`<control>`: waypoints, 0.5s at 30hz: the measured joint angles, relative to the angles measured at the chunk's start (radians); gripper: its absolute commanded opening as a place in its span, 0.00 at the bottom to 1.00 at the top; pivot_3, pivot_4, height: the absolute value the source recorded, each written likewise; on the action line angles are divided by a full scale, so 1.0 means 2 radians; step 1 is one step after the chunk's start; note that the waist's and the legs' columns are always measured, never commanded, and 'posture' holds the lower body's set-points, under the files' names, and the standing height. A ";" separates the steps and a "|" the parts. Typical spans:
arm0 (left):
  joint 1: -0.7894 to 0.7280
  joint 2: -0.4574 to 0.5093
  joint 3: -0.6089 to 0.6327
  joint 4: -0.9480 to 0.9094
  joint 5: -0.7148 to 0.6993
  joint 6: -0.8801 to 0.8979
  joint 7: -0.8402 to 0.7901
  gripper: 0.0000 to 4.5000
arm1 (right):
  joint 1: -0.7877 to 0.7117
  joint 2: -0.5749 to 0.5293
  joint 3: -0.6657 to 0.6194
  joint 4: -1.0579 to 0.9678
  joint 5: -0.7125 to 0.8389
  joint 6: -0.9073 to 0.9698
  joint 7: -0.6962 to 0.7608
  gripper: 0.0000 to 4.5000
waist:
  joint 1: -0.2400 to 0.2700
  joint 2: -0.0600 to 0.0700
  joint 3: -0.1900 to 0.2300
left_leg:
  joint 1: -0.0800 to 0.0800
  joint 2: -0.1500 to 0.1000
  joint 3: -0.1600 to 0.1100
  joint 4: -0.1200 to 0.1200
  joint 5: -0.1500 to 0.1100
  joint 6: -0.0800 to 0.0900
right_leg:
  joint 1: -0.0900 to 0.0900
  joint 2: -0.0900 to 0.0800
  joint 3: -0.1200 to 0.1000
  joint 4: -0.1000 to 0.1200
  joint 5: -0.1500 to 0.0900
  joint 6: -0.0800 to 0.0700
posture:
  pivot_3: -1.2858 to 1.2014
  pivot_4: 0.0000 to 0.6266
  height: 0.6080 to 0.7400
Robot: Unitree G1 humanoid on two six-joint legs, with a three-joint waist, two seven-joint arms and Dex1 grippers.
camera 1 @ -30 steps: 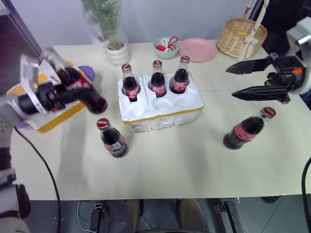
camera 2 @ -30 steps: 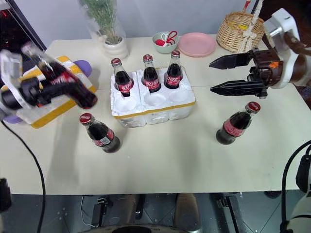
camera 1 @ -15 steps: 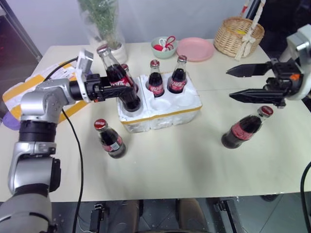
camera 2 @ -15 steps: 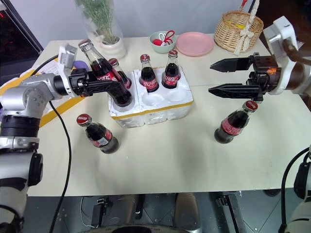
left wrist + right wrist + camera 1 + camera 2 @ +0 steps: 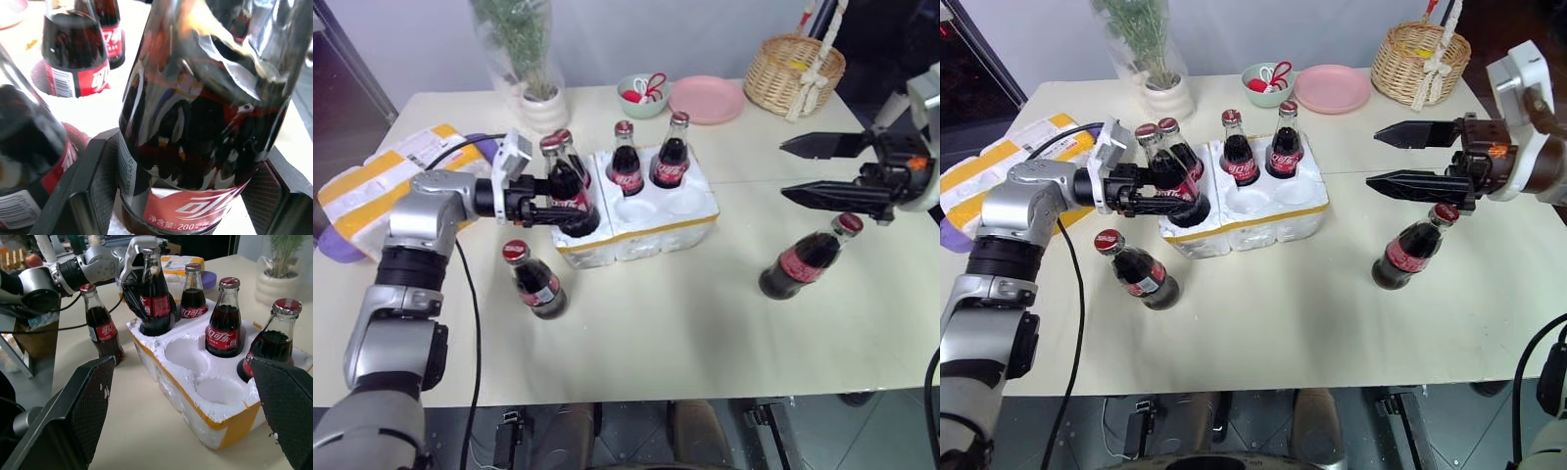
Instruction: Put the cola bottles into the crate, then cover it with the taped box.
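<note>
Left gripper (image 5: 1163, 193): we see its two black fingers on either side of a cola bottle (image 5: 1163, 168), pinching it low on the body. A second ago this arm was out over the taped box with the bottle tilted; now it reaches across to the crate's near-left corner.
Held bottle: it now stands almost upright with its base in the front-left well of the crate (image 5: 636, 231); half a second ago it still leaned well over.
Right gripper (image 5: 830, 168): we see its fingers spread wide with nothing between them, hanging above the table's right side, much where it was before.
Bottles in crate: three stand in the back row, unchanged; two front wells are unfilled.
Loose bottles: one (image 5: 535, 281) stands just in front of the crate's left end, another (image 5: 805, 258) stands below the right gripper, both unmoved.
Taped box (image 5: 374, 182): it lies at the table's left edge, now uncovered by the arm.
Table (image 5: 685, 323): it carries a wicker basket (image 5: 798, 70), a pink plate (image 5: 710, 99) and a potted plant (image 5: 530, 61) along the far edge.
</note>
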 measured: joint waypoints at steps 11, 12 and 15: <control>0.068 0.062 0.072 -0.073 -0.029 0.035 0.035 0.98 | -0.050 0.014 0.059 0.029 -0.031 -0.032 0.023 1.00 | -0.001 0.000 0.000 | 0.000 0.000 0.000 0.000 0.000 0.000 | 0.000 0.000 0.000 0.000 0.000 0.000 | 0.52 0.24 0.98; 0.081 0.078 0.090 -0.092 -0.042 0.050 0.035 0.98 | -0.055 0.016 0.062 0.032 -0.033 -0.033 0.024 1.00 | -0.001 0.000 0.000 | 0.000 0.000 0.000 0.000 0.000 0.000 | 0.000 0.000 0.000 0.000 0.000 0.000 | 0.52 0.24 0.98; 0.138 0.132 0.141 -0.146 -0.079 0.094 0.027 0.98 | -0.064 0.022 0.068 0.041 -0.036 -0.036 0.029 1.00 | -0.002 0.000 0.000 | 0.000 0.000 0.000 -0.001 0.000 0.000 | 0.000 0.000 0.000 0.000 0.000 0.000 | 0.52 0.24 0.98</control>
